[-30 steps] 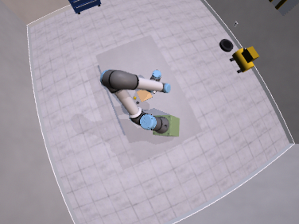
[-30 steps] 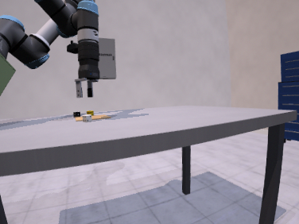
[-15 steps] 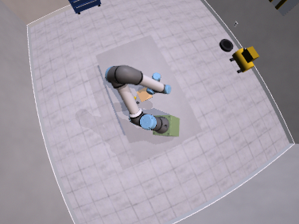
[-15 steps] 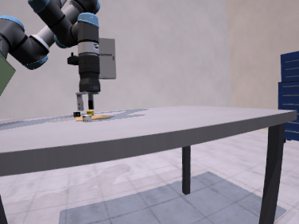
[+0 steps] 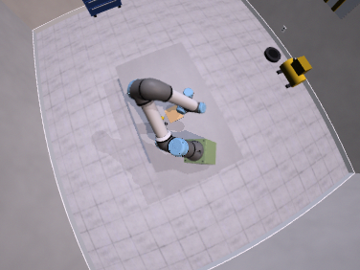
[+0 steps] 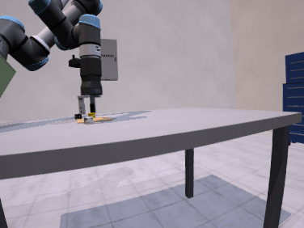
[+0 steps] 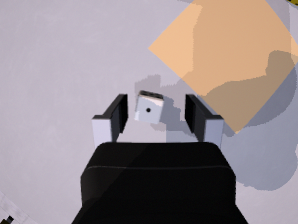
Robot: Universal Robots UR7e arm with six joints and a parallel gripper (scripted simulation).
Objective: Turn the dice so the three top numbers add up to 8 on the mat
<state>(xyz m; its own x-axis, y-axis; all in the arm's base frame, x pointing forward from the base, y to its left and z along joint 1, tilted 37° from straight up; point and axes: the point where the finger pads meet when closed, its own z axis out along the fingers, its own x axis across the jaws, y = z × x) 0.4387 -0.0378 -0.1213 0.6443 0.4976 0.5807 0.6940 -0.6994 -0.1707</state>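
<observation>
The white die (image 6: 88, 120) (image 7: 149, 109) lies on the table just outside the mat, one pip on top; the pips on its side faces are too small or blurred to read. The orange mat (image 5: 173, 115) (image 7: 175, 50) lies flat. The yellow die (image 5: 163, 118) (image 6: 91, 115) (image 7: 293, 1) lies off the mat beyond another edge, mostly cut off in the wrist view. The black die (image 5: 166, 123) (image 6: 78, 116) is off the mat too. Their top numbers cannot be read. My gripper (image 6: 87, 112) (image 7: 156, 106) is open low above the white die, a finger to either side; it is hidden in the top view.
The grey table (image 5: 168, 57) (image 6: 202, 118) carries the arm on a green base block (image 5: 209, 152). Shadows of the arm fall across the mat and the table beside it. The yellow and black dice lie near each other, on the same side of the mat.
</observation>
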